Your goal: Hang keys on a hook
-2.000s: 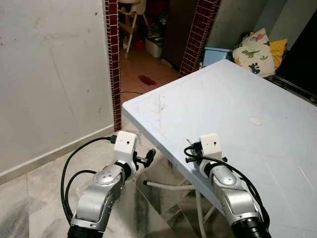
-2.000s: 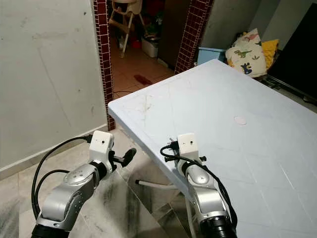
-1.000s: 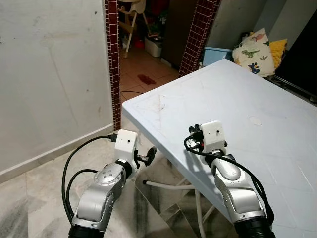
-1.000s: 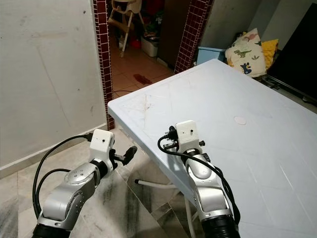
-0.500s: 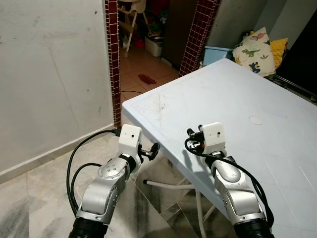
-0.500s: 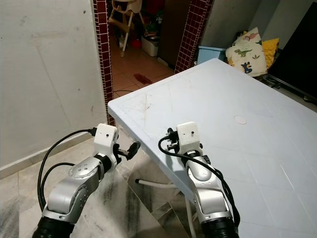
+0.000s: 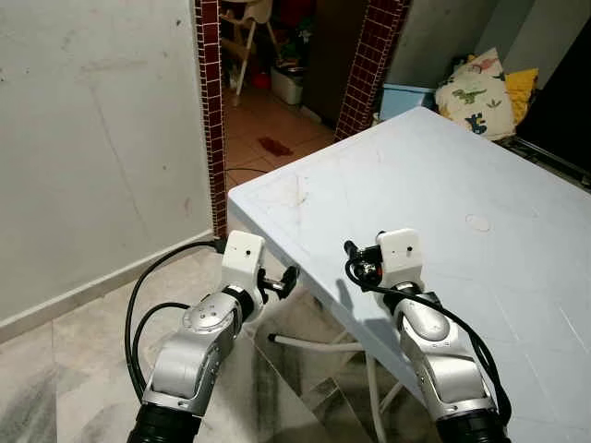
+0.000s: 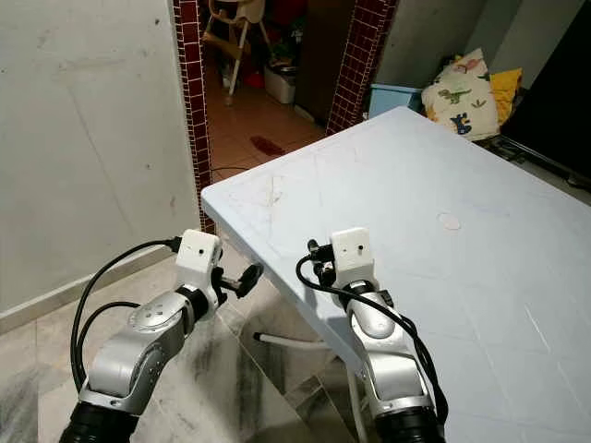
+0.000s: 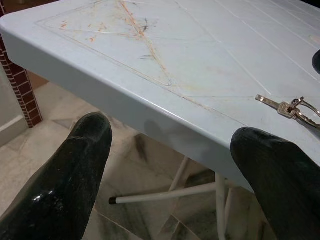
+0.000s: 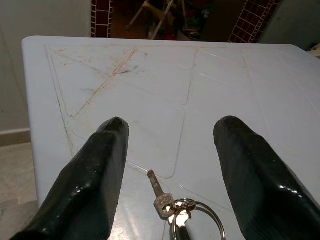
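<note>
Two end effectors, both spread apart. Right end effector (image 10: 170,165) hovers over silver keys on a metal ring (image 10: 177,210) lying on pale blue plastic counter (image 7: 443,185); left end effector (image 9: 175,165) off the counter edge.

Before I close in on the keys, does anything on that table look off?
Nothing serious. The keys lie flat near the table edge, between the open fingers of the right gripper. The tabletop carries orange-brown scuff streaks near its corner: wear, not a spill.
</note>
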`<state>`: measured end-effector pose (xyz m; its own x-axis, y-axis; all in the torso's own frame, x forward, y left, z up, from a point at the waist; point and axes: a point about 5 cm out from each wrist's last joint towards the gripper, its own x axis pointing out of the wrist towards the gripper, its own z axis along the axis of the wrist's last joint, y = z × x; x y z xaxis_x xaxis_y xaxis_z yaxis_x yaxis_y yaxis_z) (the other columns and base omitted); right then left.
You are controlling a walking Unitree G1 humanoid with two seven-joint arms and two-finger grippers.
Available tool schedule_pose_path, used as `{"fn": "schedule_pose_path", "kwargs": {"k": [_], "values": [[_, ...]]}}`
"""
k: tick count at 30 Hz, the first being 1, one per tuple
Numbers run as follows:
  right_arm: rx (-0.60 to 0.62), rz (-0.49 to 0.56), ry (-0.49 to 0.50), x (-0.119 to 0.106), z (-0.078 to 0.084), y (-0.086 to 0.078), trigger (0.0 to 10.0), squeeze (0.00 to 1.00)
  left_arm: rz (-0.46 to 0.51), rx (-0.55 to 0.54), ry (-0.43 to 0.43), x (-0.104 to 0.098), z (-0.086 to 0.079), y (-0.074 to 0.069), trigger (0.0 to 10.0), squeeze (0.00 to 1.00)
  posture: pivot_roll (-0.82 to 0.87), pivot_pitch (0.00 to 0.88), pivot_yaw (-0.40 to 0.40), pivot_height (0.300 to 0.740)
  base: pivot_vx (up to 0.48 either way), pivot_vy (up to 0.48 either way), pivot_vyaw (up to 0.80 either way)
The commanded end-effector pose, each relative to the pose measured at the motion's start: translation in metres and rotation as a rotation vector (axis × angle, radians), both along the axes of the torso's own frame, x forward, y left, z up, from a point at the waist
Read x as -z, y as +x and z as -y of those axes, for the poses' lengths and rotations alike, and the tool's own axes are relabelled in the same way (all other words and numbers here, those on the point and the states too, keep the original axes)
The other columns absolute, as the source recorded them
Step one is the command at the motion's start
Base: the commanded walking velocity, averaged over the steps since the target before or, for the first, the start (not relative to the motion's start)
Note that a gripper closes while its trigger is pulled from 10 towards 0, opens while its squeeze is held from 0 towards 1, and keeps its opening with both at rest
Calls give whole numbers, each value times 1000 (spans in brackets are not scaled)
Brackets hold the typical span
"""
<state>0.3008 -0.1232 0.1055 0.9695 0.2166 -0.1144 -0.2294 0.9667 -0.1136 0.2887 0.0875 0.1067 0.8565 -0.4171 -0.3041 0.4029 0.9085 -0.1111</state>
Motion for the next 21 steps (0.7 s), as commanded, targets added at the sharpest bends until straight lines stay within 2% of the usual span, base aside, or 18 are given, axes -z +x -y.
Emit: {"fn": "schedule_pose_path", "kwargs": {"k": [1,4,5,6,8,13,14,16,17,18,21], "values": [[8,5,-3,-2,4,-1,10000,1000,-4,14,9,1,3,0,10000,0,93,0,-96,740,0,0,0],[19,7,29,-3,4,0,10000,1000,-6,16,12,1,2,-1,10000,0,93,0,-96,740,0,0,0],[29,8,56,-5,4,1,10000,1000,-6,16,12,1,2,-1,10000,0,93,0,-96,740,0,0,0],[54,-1,125,-6,5,2,10000,1000,-7,16,13,2,2,-1,10000,0,98,0,-95,740,0,0,0],[74,-3,157,-7,6,2,10000,1000,-10,13,13,2,1,-1,10000,0,98,0,-95,740,0,0,0],[82,1,146,-4,7,2,10000,1000,-11,27,25,1,-2,-1,10000,0,122,0,-60,740,0,0,0],[88,1,146,-3,7,2,10000,918,-11,36,30,1,-3,0,10000,0,127,0,-49,740,0,0,0],[95,1,149,-2,7,2,10000,886,-10,41,33,0,-4,0,10000,0,129,0,-41,740,0,0,0],[102,1,154,-1,7,2,10000,686,-10,44,37,0,-5,0,10000,0,129,0,-41,740,0,0,0],[112,2,163,-1,7,2,10000,24,-7,49,40,-1,-6,1,10000,0,129,0,-34,740,0,0,0],[120,4,170,-1,6,2,10000,0,-4,55,46,-3,-7,4,10000,0,133,0,-14,740,0,0,0]]}}
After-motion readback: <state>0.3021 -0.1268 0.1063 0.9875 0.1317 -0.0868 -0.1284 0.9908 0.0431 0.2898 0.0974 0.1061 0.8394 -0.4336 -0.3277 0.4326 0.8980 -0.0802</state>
